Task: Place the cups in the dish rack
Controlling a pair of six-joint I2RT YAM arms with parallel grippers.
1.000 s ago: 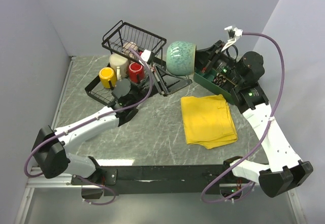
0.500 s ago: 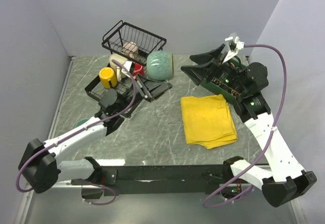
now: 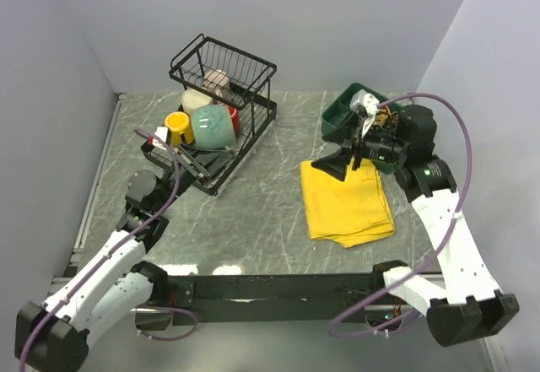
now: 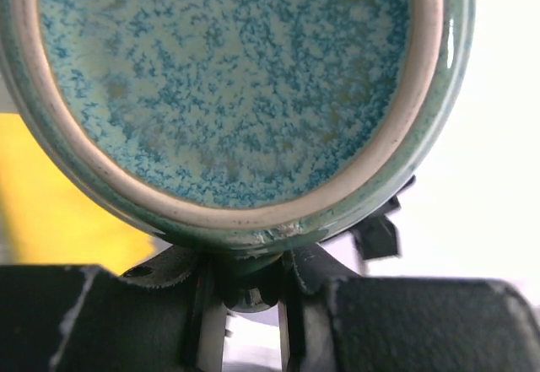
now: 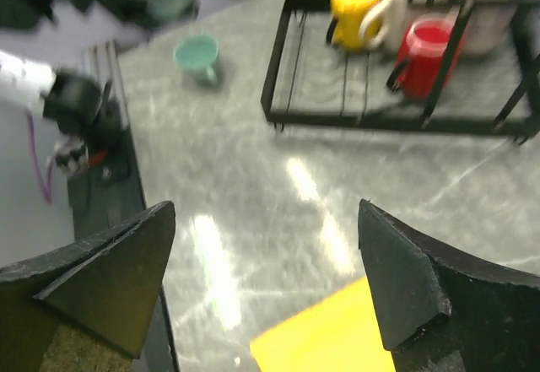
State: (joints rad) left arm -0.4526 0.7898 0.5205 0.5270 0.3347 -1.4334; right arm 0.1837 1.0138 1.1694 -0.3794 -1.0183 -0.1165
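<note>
My left gripper [image 4: 245,281] is shut on the handle of a teal speckled cup [image 4: 236,85], which fills the left wrist view. From above, this cup [image 3: 213,127] hangs over the lower tier of the black wire dish rack [image 3: 253,72]. A yellow cup [image 3: 177,123], a cream cup [image 3: 196,100] and a red cup [image 3: 234,117] stand on that tier. A lilac-beige cup [image 3: 217,79] stands beneath the upper basket. My right gripper [image 3: 337,165] stands open and empty over the yellow cloth [image 3: 346,199]. A small green cup [image 5: 198,51] sits on the table left of the dish rack [image 5: 283,68].
A green plastic tray [image 3: 344,112] stands at the back right, behind my right arm. The folded yellow cloth lies right of centre. Walls close in on the left, back and right. The black base rail [image 3: 278,288] runs along the near edge.
My left arm has carried the teal cup leftward, from beside the green tray to over the rack's lower tier. My right gripper has opened, let go and drawn back over the cloth.
</note>
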